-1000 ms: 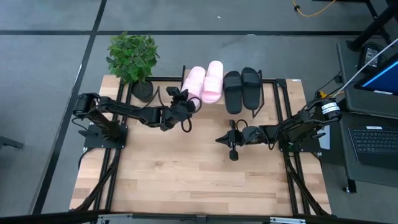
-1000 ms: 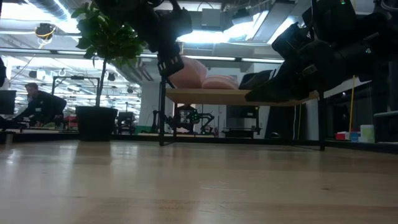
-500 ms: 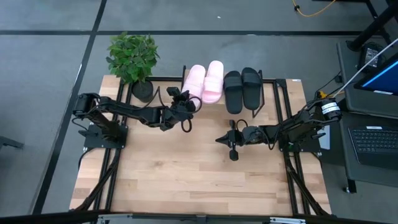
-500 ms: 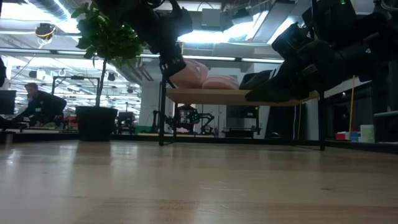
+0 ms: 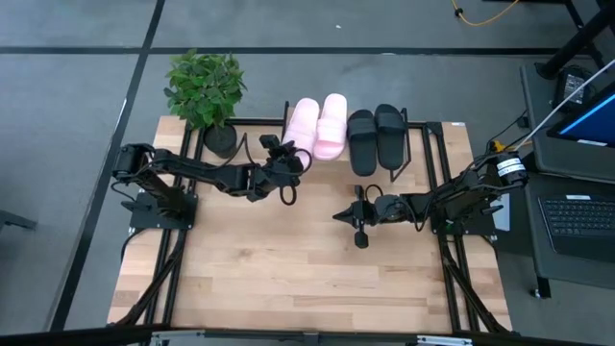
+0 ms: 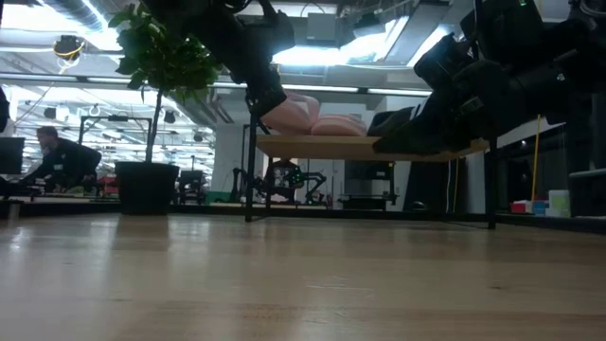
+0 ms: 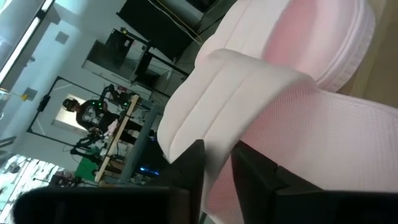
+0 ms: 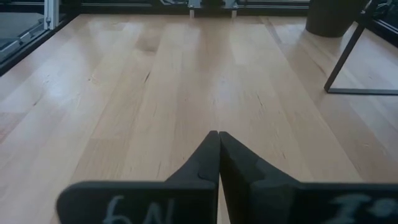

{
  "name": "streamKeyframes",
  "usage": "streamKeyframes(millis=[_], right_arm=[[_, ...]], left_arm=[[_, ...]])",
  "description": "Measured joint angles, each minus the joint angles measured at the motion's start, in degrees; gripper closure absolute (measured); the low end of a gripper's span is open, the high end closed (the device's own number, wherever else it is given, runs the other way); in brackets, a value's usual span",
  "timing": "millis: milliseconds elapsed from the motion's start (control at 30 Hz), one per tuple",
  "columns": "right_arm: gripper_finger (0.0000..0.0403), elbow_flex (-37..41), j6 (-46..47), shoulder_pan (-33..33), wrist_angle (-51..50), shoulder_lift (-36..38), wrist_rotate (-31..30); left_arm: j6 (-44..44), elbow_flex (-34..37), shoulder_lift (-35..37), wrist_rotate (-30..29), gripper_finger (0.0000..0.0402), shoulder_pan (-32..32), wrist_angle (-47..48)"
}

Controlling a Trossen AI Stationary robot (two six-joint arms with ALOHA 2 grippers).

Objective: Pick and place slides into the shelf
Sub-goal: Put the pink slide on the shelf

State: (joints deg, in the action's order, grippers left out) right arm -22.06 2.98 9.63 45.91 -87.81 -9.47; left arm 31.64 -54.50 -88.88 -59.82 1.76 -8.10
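Two light pink slides (image 5: 306,125) (image 5: 332,123) and two black slides (image 5: 360,139) (image 5: 389,133) lie side by side on the shelf (image 6: 360,147), a low plank on thin black legs at the table's far side. My left gripper (image 5: 286,154) (image 7: 214,155) is at the near end of the left pink slide (image 6: 292,109) and is opening on it. My right gripper (image 5: 338,215) (image 8: 217,134) is shut on nothing. It hovers over bare tabletop, nearer than the black slides. My left gripper has the wide strap (image 7: 217,140) of the left pink slide at its edge, between the two fingers (image 7: 189,168). It reaches in from the table's near-left side. The slide lies on the shelf top, standing higher there than its pink mate in the low view.
A potted plant (image 5: 204,91) (image 6: 151,95) stands at the table's far left corner, beside the shelf. A laptop (image 5: 577,221) sits past the table's right edge. A person (image 6: 57,156) sits far back in the room. Bare wooden tabletop (image 5: 288,269) fills the near half.
My left gripper has edged toward the far right while holding the pink slide, and that slide has slid a little farther onto the shelf. The shelf, with the slides on it, has shifted slightly toward the table's right.
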Motion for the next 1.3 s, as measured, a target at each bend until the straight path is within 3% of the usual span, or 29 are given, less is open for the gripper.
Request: streamKeyframes(millis=[367, 633, 900, 1300], right_arm=[[0.0393, 0.00, 0.00, 0.00, 0.14, 0.00, 0.00], [0.0393, 0.00, 0.00, -0.01, 0.12, 0.00, 0.00], [0.0393, 0.02, 0.00, -0.01, 0.13, -0.01, 0.00], [0.0393, 0.02, -0.04, -0.02, 0.21, -0.02, 0.02]], left_arm=[[0.25, 0.02, -0.02, -1.21, 0.0268, 0.00, -1.09], [0.42, 0.09, 0.75, -1.67, 0.0268, 0.00, -3.89], [0.46, 0.09, 0.97, 4.31, 0.0264, -0.04, -1.94], [2.79, 0.00, 0.98, 8.10, 0.0263, -0.01, 0.35]])
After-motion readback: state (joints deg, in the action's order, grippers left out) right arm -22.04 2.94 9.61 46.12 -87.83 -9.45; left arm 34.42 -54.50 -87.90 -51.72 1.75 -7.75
